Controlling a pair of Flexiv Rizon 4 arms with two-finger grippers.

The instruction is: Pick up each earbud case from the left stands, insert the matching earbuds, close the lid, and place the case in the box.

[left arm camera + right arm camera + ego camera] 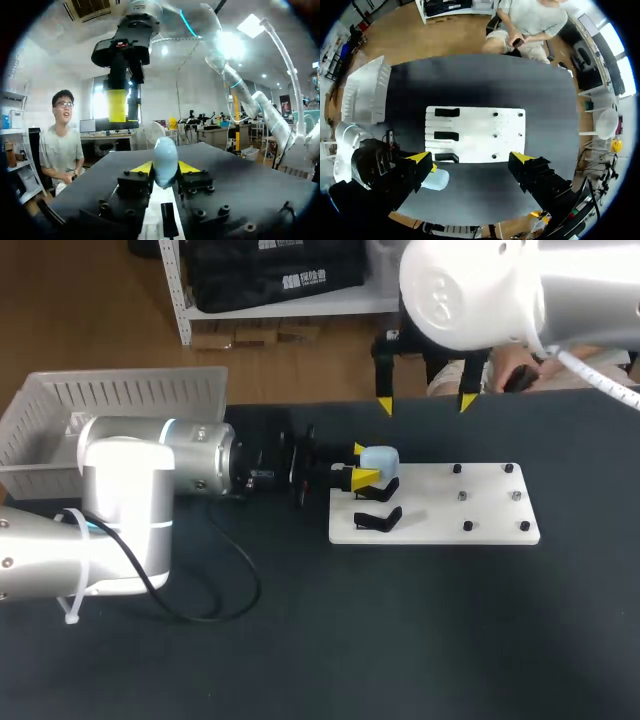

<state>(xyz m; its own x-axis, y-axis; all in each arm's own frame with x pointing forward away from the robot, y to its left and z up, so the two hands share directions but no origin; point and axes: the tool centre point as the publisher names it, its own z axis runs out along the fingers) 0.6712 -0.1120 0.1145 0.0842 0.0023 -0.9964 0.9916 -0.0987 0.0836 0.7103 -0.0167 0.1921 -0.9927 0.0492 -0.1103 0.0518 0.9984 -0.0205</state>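
the left fingers point(142, 168) are pinching the pale blue earbud case point(165, 161), standing on end, by the white board point(480, 518). the right fingers point(384, 405) are hanging spread, well apart behind it.

On the bench point(400, 640) a board point(440, 520) lies a little right of the middle, with stands point(378, 521) along its left end and small pegs point(467, 526) across its right half, while the box point(130, 395) sits at the far left corner. The left pincer point(363, 463) comes in from the left to the board's left end, an earbud case point(380, 457) clasped between its fingers just above the farthest stand. The right pincer point(425, 403) hangs over the bench's far edge, beyond the board, fingers wide apart.
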